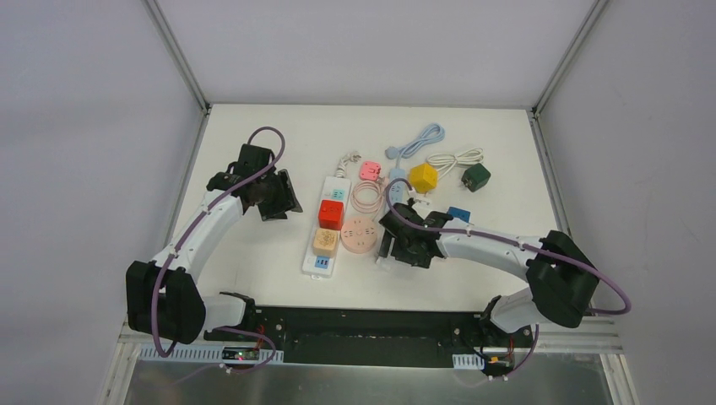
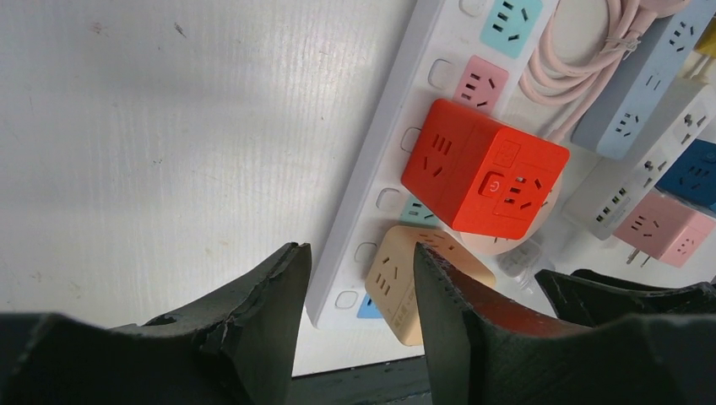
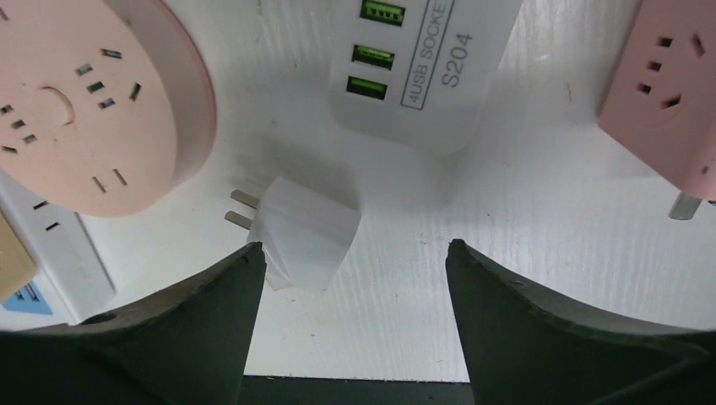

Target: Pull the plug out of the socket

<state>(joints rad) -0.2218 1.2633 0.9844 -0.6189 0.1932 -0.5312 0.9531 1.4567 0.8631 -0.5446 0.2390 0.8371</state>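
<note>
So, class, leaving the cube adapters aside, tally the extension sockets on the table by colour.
White: 2, the long white strip and the white USB strip
Light blue: 1, the light blue strip
Pink: 1, the pink round socket
Total: 4

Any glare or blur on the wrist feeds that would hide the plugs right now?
Right wrist: white plug sharp, prongs distinct, only a soft shadow, no glare; USB block lettering readable. Left wrist: red cube adapter crisp and evenly lit; left fingers dark, little detail. Top view: even light, items small.
</note>
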